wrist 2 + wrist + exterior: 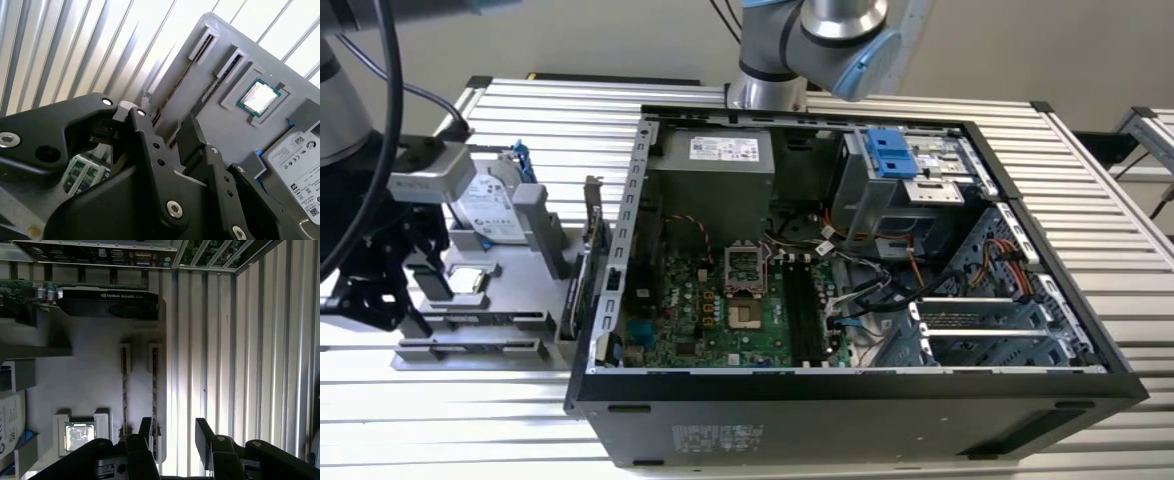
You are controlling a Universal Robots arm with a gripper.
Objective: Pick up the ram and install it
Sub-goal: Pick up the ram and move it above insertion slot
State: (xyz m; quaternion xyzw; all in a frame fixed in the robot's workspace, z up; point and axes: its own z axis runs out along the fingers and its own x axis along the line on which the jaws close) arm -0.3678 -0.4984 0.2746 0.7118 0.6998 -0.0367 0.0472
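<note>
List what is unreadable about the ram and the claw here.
1. First wrist view: one end of the ram is partly hidden behind the claw.
2. Second wrist view: the claw and its linkage cover much of the ram, so contact cannot be judged.
3. Exterior view: the tray slots are too small to read.

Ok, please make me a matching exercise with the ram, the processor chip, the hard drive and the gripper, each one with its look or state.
1 ram
2 processor chip
3 hard drive
4 gripper

A silver, flat in a square pocket
B black, open
C on edge in a narrow slot
D white label, blue brackets

Pairs: 1-C, 2-A, 3-D, 4-B.
</note>
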